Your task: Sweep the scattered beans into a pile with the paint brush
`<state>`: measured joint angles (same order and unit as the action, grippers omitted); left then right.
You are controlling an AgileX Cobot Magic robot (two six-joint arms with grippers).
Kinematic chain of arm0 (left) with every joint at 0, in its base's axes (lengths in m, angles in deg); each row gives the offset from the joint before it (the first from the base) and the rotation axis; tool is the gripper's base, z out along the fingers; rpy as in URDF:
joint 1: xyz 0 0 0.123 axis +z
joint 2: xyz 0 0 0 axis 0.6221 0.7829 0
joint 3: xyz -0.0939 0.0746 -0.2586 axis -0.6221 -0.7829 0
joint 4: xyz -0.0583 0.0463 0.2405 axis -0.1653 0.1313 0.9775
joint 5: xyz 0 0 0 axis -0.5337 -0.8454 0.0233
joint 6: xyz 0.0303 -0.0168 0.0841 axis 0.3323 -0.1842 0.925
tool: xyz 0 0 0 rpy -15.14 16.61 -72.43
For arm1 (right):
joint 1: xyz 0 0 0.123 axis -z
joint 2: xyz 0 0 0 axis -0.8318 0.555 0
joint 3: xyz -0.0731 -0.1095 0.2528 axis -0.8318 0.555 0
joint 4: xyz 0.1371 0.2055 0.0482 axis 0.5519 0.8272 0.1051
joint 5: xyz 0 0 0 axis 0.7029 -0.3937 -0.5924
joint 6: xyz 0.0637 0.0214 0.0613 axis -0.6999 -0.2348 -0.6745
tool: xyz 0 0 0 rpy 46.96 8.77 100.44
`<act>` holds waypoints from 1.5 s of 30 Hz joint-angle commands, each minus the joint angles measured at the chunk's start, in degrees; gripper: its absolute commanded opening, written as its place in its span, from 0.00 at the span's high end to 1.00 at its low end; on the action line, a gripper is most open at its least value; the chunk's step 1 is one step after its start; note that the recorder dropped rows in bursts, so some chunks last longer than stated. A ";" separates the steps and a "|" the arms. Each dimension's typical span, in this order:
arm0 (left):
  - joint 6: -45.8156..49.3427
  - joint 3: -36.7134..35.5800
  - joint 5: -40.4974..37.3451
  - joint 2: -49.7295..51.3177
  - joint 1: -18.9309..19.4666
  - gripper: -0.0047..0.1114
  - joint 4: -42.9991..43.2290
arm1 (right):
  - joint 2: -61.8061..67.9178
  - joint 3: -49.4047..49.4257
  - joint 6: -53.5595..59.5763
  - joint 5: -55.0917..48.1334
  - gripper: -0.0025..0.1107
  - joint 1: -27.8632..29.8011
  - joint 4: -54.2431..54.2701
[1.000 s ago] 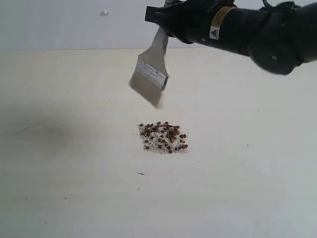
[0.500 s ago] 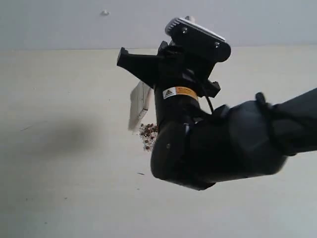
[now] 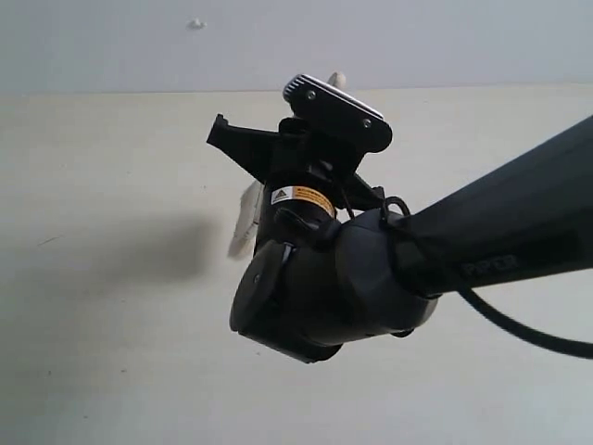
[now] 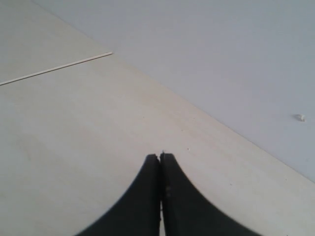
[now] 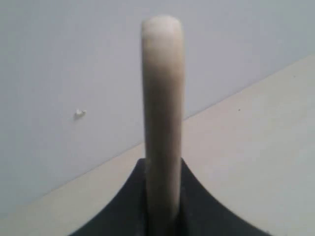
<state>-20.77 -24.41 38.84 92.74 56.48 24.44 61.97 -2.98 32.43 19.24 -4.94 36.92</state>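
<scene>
My right arm (image 3: 315, 278) fills the middle of the exterior view and hides the beans and the pile behind it. Of the paint brush, only the pale tip of the handle shows above the gripper, and a blurred strip of off-white bristles (image 3: 246, 221) at the arm's left edge, low over the table. In the right wrist view the pale wooden handle (image 5: 162, 93) stands edge-on between the black fingers of my right gripper (image 5: 162, 166), which is shut on it. My left gripper (image 4: 160, 156) hovers over bare table, jaws pressed together with nothing in them.
The pale tabletop (image 3: 111, 352) runs back to a grey wall (image 3: 111, 46) bearing a small white speck (image 3: 195, 23). A thin seam line (image 4: 59, 68) crosses the table in the left wrist view. The arm casts a soft shadow (image 3: 157, 250) to its left.
The right arm has swung down and toward the camera, covering the pile that showed a second ago. The brush has dropped from above the pile to low on its left side.
</scene>
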 commanded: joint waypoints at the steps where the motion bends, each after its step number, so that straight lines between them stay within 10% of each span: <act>1: 0.01 0.13 0.11 -0.43 0.07 0.96 -0.09 | 1.06 -0.52 -1.79 1.37 0.98 -0.11 -0.25; 45: 0.01 0.13 0.11 -0.43 0.07 0.96 -0.09 | 2.39 -3.17 6.65 1.37 0.98 -0.74 0.66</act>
<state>-20.77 -24.41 38.84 92.74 56.48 24.44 65.40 -5.70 39.58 19.83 -5.62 40.27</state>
